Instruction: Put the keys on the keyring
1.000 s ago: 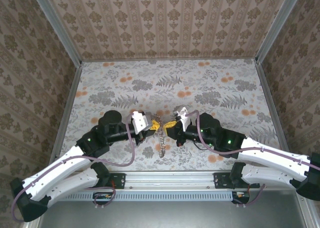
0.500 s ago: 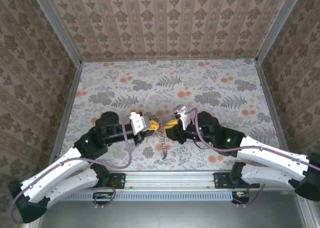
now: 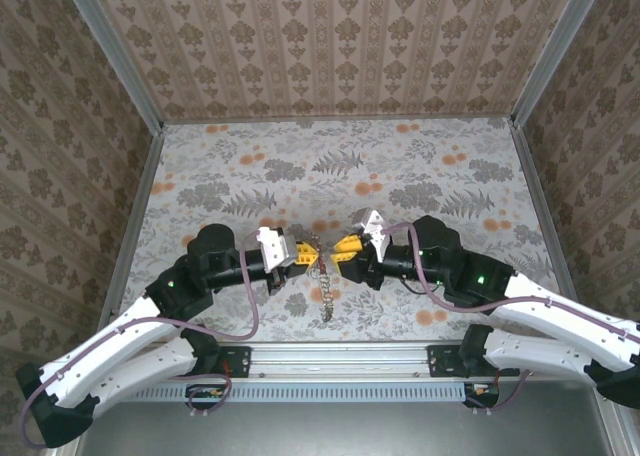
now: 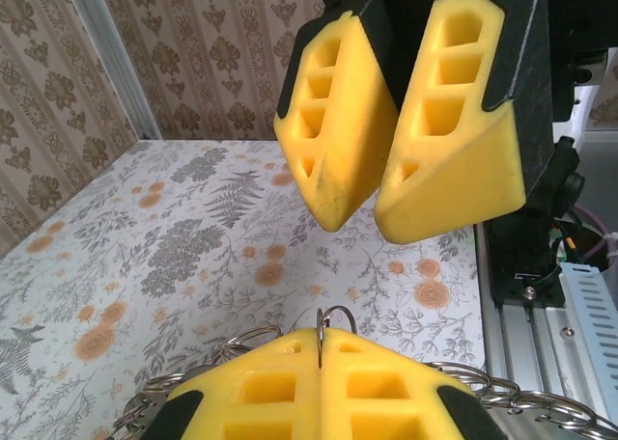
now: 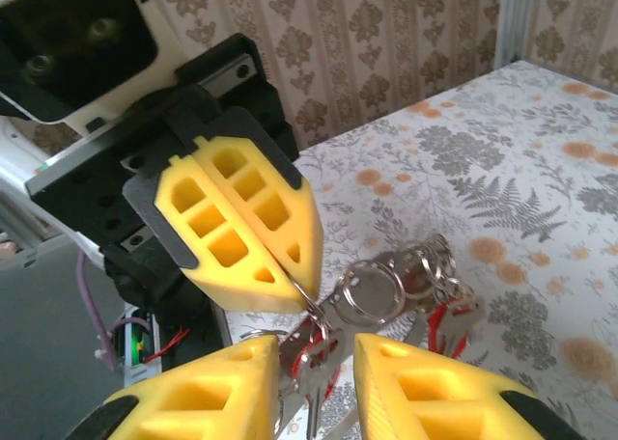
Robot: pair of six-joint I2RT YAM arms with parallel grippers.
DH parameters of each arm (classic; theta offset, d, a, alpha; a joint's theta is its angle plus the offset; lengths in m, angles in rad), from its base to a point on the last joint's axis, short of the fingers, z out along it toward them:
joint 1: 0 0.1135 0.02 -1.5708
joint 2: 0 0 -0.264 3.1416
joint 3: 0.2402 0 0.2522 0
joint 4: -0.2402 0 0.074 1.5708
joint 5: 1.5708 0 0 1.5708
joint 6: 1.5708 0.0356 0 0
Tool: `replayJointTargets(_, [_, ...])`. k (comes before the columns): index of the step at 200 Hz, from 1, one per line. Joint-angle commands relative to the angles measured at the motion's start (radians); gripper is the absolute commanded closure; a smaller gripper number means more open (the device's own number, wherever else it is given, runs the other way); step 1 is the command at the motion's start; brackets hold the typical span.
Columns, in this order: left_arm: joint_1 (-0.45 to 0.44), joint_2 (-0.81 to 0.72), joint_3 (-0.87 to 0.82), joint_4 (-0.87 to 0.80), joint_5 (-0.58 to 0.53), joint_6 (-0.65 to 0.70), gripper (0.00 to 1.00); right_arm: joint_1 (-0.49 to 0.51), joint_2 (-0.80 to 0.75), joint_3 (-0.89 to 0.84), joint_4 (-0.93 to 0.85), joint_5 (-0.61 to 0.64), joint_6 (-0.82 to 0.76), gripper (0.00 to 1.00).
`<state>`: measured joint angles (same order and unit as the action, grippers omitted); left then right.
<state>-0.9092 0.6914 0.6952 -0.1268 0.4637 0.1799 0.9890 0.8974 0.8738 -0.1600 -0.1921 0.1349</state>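
While L end effector (image 4: pixel 322 348) pinches keyring (image 5: pixel 372 288) tight, R end effector (image 3: pixel 338 247) sits spread, empty. Rec: R closes squarely on hanging keys (image 5: pixel 307 365), w/o tugging ring from L.

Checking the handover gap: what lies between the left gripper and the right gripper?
The keyring, linked metal rings, pinched by the left gripper and hanging into the open right gripper; seen in the right wrist view.

text: none readable | labels: none | numbers: none
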Motion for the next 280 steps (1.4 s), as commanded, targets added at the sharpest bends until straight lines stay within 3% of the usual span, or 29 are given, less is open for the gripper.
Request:
replayJointTargets(1, [-0.001, -0.019, 0.047, 0.039, 0.042, -0.001, 1.0, 0.007, 0.034, 0.029, 0.02, -0.079, -0.028, 0.73])
replayJointTargets(138, [0.0, -0.041, 0.055, 0.038, 0.088, -0.006, 1.0, -0.01, 0.052, 0.031, 0.024, -0.145, 0.014, 0.89])
replayJointTargets(280, [0.0, -0.049, 0.063, 0.032, 0.089, -0.002, 1.0, -0.012, 0.071, 0.04, 0.014, -0.147, 0.011, 0.92])
